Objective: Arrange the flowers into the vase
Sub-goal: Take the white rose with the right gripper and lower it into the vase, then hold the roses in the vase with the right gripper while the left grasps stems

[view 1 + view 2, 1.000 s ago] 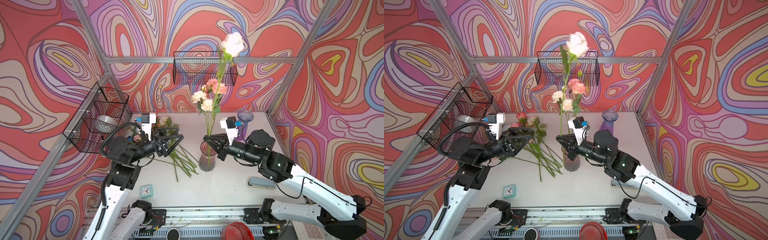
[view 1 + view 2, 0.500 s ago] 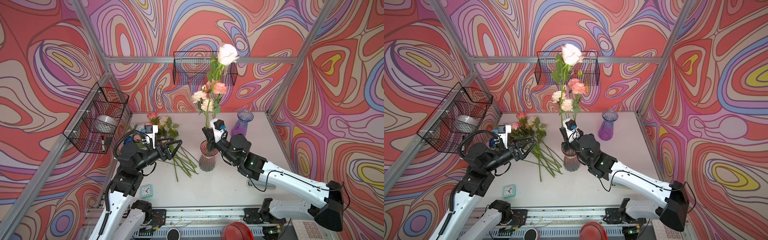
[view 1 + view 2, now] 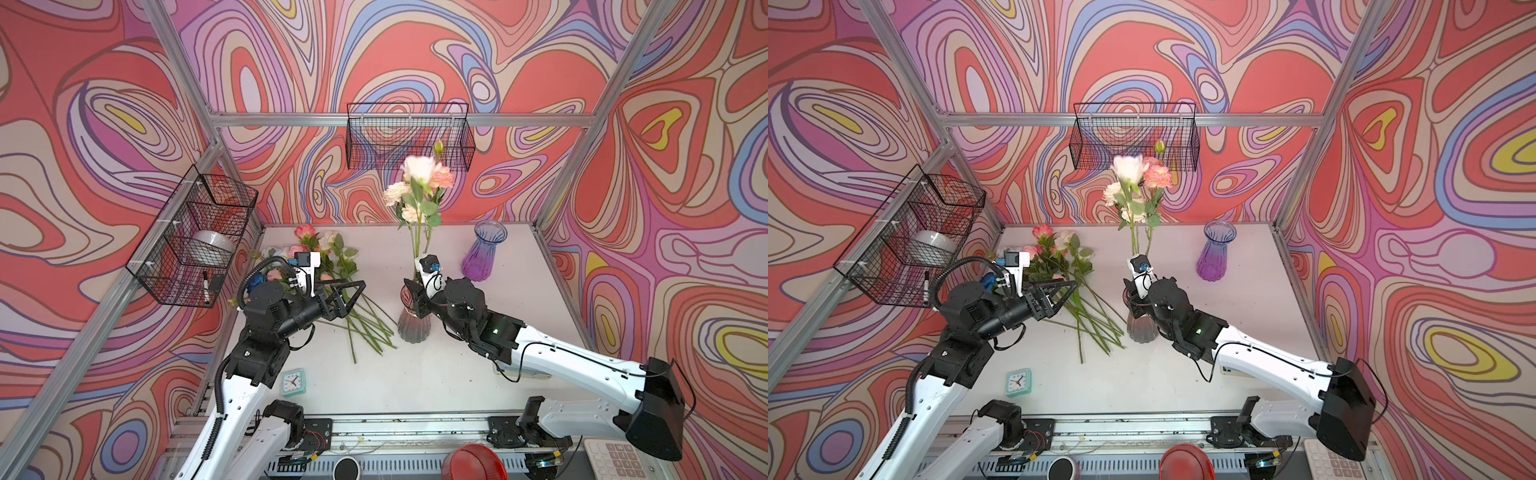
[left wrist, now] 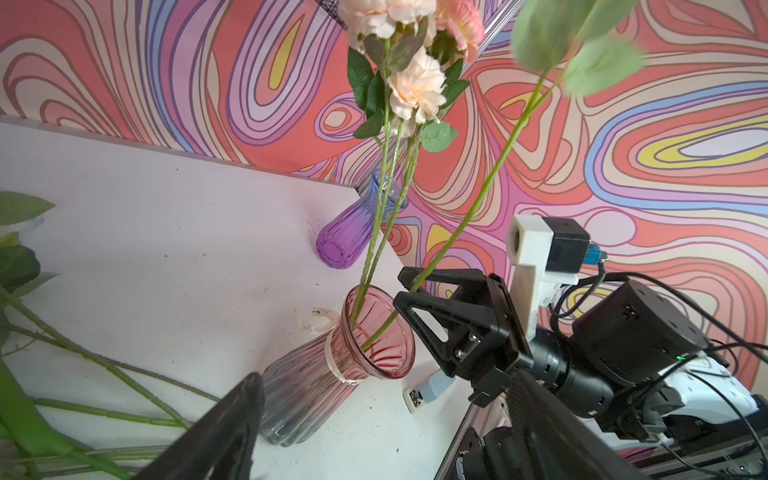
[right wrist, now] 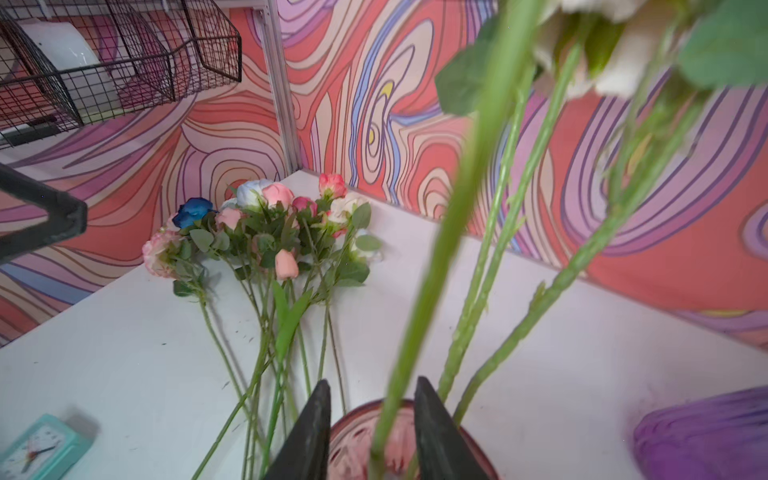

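Note:
A ribbed glass vase with a pink mouth stands mid-table and holds several flowers. Among them is a blurred white rose. My right gripper sits at the vase mouth, open. The rose's green stem runs between its jaws and touches neither. The remaining flowers lie in a pile at the back left, one of them deep blue. My left gripper hangs open and empty over their stems.
A purple vase stands at the back right. A teal clock lies near the front left. Wire baskets hang on the left wall and the back wall. A small grey device lies beside the pink-mouthed vase.
My right arm has lowered the white rose until its bloom is level with the others in the vase, and its jaws have opened off the stem. The left gripper has also moved lower.

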You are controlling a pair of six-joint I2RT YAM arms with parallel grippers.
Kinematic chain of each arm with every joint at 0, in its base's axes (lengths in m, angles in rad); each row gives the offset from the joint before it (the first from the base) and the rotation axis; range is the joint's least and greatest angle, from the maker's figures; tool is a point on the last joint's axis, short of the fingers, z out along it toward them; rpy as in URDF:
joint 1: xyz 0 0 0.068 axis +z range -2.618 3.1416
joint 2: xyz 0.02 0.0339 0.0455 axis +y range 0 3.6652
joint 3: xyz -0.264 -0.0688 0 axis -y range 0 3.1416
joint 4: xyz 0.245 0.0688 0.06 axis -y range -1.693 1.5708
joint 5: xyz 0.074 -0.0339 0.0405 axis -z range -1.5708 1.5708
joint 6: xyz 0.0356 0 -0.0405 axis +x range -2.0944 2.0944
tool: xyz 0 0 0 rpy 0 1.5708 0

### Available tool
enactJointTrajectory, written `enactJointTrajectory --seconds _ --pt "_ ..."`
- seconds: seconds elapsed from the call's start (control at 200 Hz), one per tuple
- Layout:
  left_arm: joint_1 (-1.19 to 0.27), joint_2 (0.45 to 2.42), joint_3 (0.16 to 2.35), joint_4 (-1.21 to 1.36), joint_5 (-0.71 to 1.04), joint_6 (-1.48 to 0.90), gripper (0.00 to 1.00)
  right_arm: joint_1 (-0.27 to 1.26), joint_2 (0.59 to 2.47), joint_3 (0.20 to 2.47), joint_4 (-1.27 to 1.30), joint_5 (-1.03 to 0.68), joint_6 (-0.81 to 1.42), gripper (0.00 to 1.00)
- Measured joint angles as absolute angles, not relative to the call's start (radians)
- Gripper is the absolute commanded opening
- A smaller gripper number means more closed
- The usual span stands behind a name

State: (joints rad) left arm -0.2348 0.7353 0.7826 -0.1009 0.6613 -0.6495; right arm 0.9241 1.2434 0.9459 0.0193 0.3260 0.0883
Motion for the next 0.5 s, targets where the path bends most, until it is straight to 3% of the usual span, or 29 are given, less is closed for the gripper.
enactJointTrajectory --seconds 0.255,0.501 --pt "-0.235 0.764 0.805 -0.209 0.590 -0.627 0.93 0.924 1.185 0.957 -0.104 0.311 0.166 0.58" --pt "-0.235 0.826 0.817 -0.306 0.480 -0.624 0.90 0.924 1.075 0.967 -0.146 0.250 0.223 0.56"
